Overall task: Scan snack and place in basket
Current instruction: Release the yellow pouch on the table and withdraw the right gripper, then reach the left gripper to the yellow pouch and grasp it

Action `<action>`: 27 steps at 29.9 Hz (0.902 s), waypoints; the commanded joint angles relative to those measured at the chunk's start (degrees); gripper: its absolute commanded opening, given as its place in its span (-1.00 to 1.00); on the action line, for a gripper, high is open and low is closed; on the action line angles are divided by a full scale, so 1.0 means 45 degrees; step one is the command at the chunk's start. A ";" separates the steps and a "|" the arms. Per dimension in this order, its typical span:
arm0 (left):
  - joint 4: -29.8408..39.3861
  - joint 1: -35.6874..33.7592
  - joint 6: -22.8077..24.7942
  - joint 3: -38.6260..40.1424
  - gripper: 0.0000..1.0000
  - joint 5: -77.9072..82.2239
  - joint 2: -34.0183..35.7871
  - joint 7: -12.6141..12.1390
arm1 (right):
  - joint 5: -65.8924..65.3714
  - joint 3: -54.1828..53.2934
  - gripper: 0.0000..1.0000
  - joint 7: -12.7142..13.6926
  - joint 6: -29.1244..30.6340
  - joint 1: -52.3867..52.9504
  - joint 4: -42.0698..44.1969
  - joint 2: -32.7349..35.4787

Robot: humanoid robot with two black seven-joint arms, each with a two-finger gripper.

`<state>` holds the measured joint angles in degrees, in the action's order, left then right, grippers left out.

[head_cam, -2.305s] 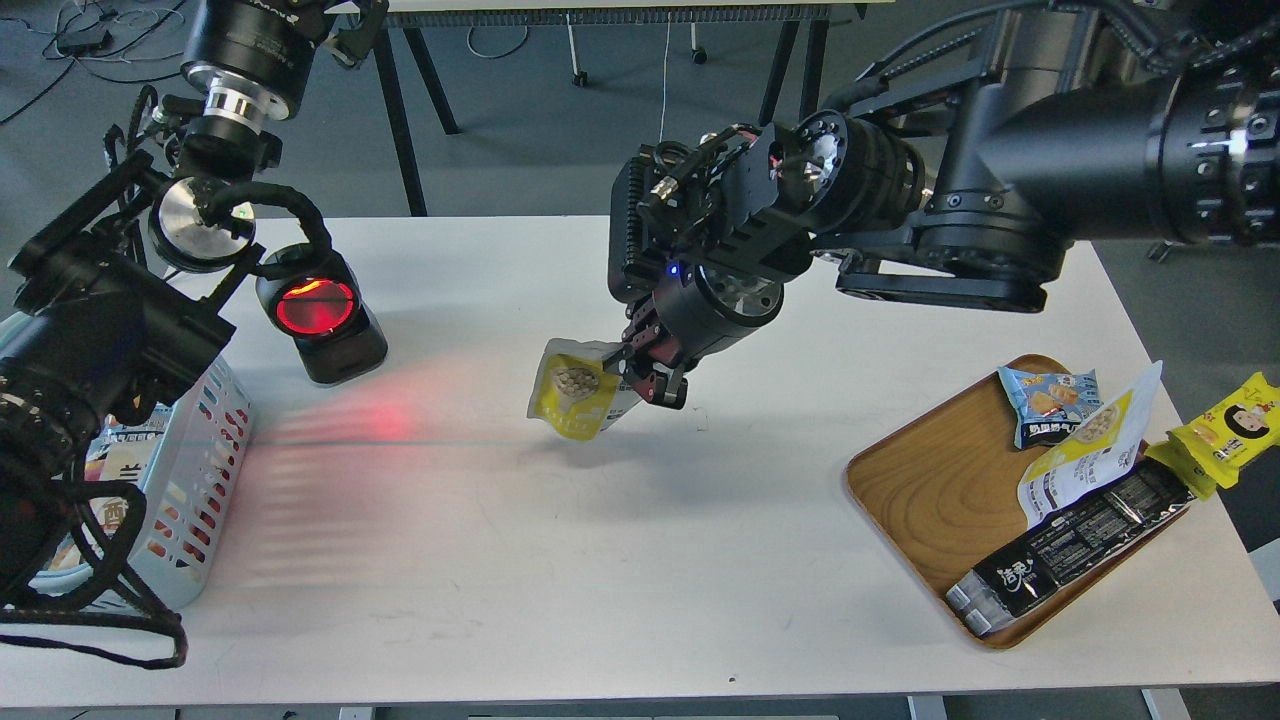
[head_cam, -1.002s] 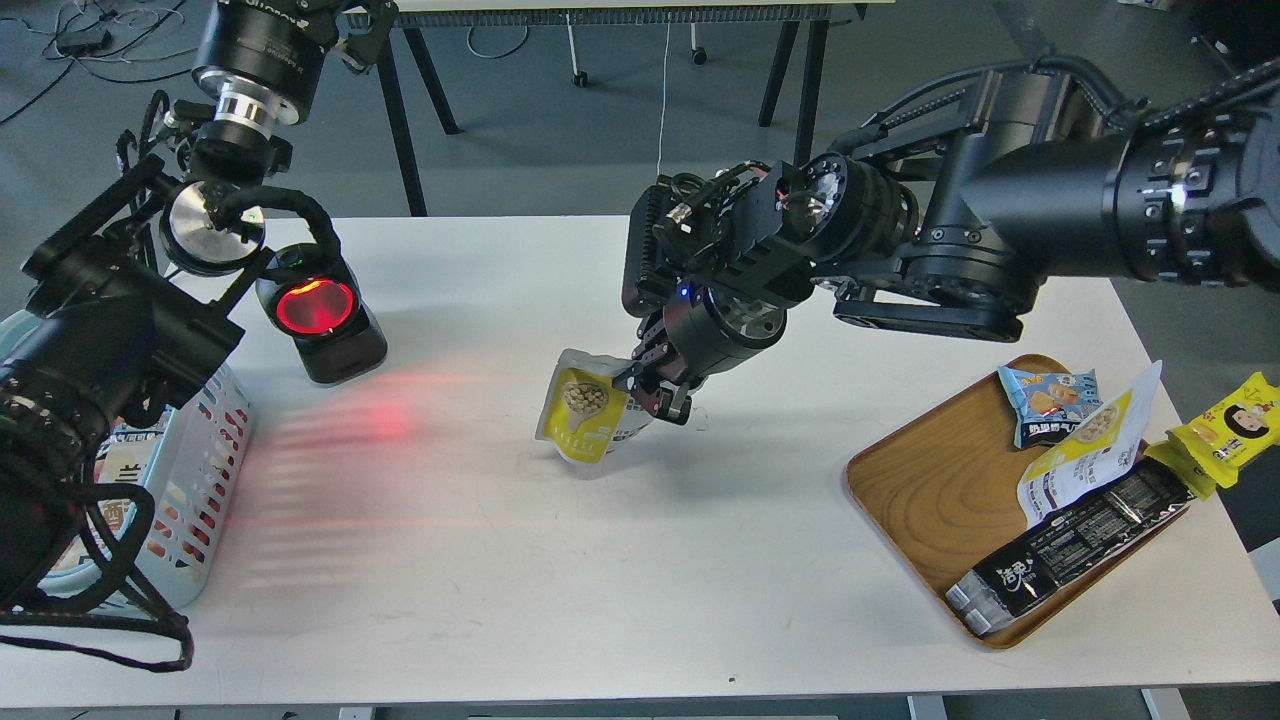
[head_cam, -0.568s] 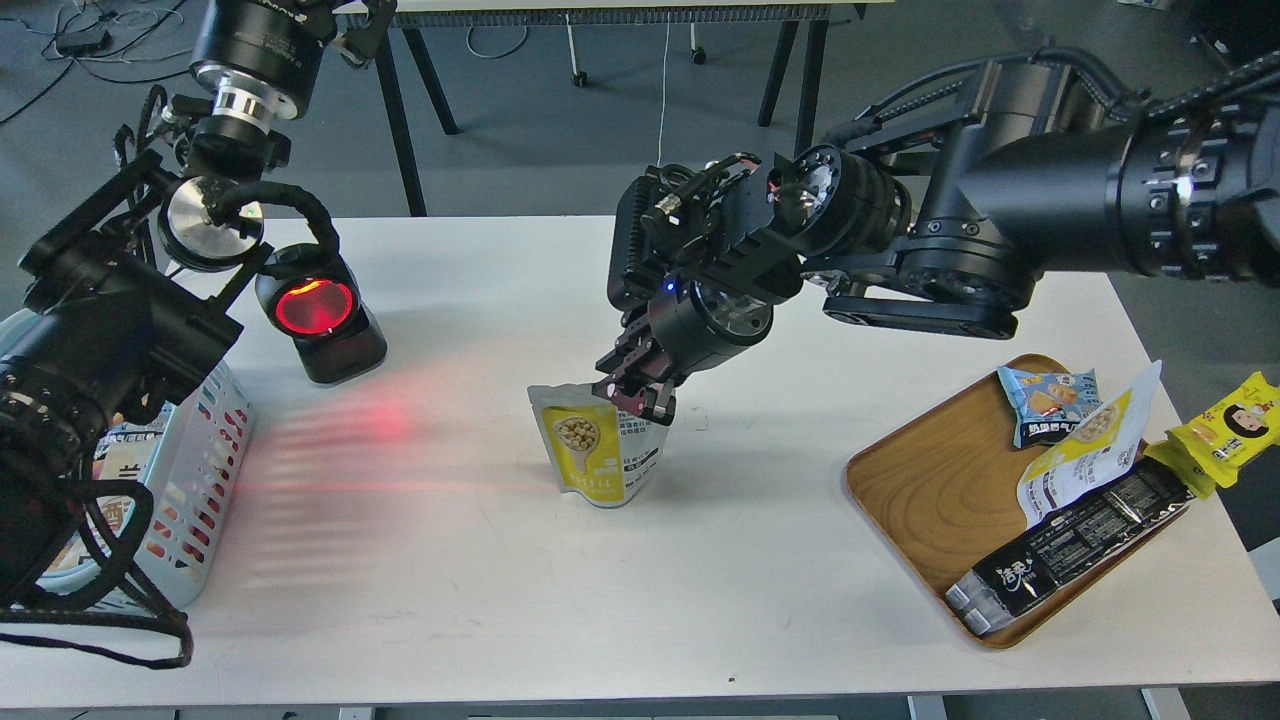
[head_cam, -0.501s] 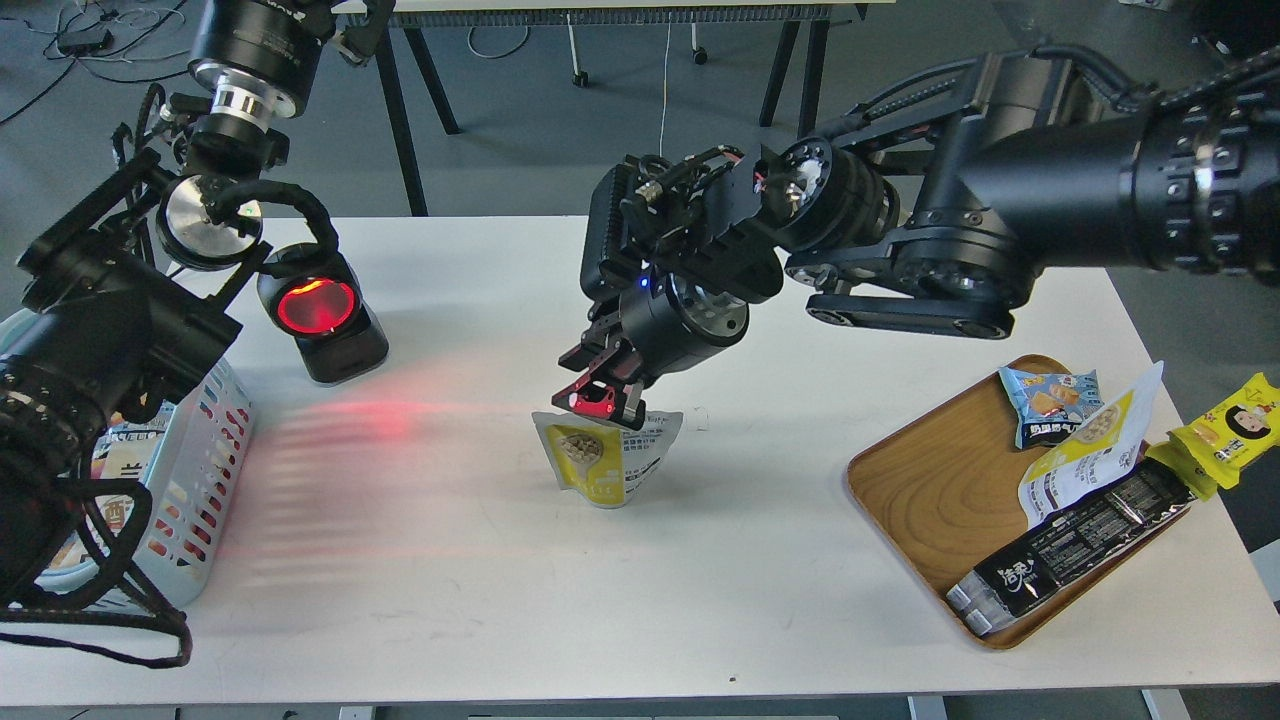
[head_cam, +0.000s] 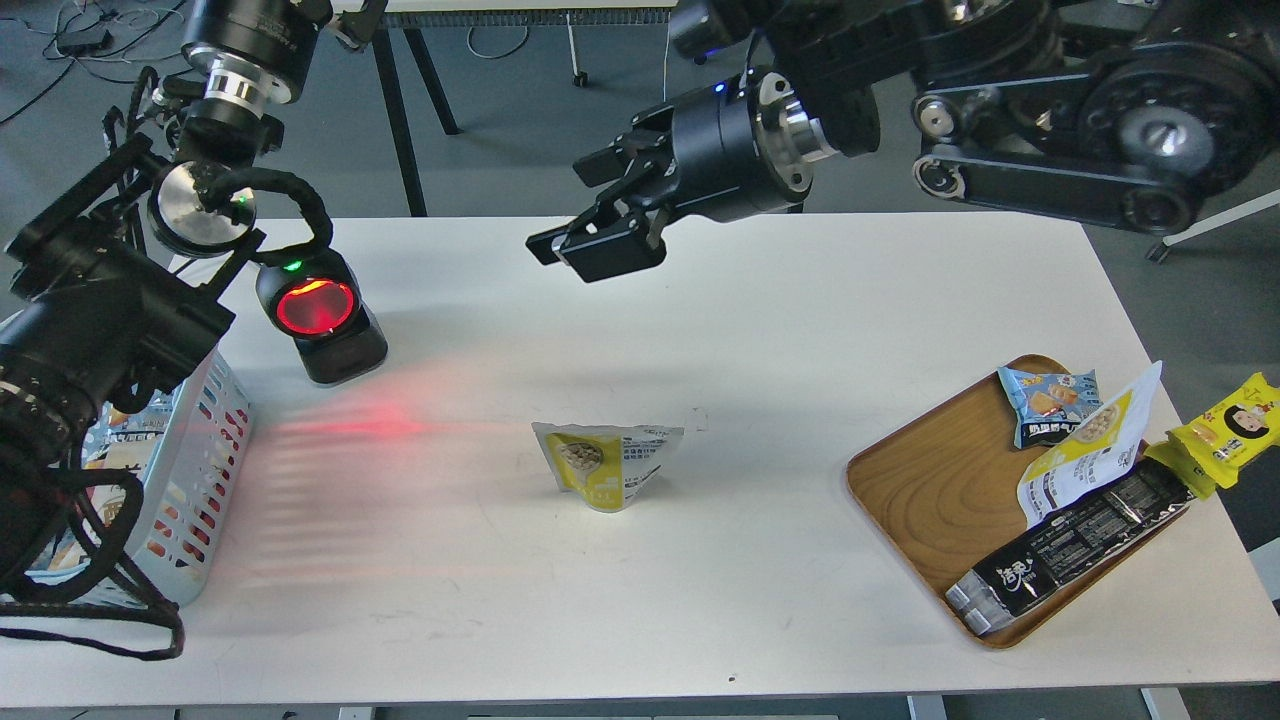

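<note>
The snack (head_cam: 605, 465), a small pouch with a yellow front and a white printed side, stands upright on the white table (head_cam: 800, 330) near its middle, with nothing holding it. My right gripper (head_cam: 585, 215) is open and empty, raised high above the table's far half, up and behind the snack. The light blue slotted basket (head_cam: 195, 470) stands at the table's left edge, partly hidden by my left arm (head_cam: 110, 310), with packets inside. My left gripper does not show.
A black scanner (head_cam: 320, 315) with a glowing red window stands at the back left and casts red light on the table. A rectangular wooden tray (head_cam: 930, 490) at the right holds a blue packet (head_cam: 1050, 400), a yellow-and-white pouch (head_cam: 1090, 450) and a long black packet (head_cam: 1070, 550). A cartoon-face yellow packet (head_cam: 1235, 425) lies beside it.
My right gripper lowered the snack onto the table, stood it upright, opened and let go, then rose up and back. The left arm barely moved.
</note>
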<state>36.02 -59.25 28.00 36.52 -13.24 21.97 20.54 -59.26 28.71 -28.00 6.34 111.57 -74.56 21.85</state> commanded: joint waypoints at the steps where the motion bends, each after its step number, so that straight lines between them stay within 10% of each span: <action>1: 0.0256 -0.0095 0.0000 -0.0635 1.00 0.1297 0.0585 0.0007 | 0.1039 -0.0868 0.96 0.0001 0.0017 -0.0572 -0.0773 0.1546; 12: 0.0548 -0.1404 0.0000 -0.0753 0.95 0.4229 0.1015 -0.1614 | 0.5898 -0.4560 0.98 0.0001 0.0798 -0.4126 -0.0366 0.4986; 27: 0.7110 -0.2477 0.0000 -0.0988 0.67 1.5142 0.2930 -0.1283 | 1.6602 -0.7568 0.98 0.0001 0.2827 -0.7837 0.5608 0.4757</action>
<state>64.69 -68.72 28.03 32.07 45.77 35.45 14.25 7.28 -2.42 -27.99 16.10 79.61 -54.79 45.46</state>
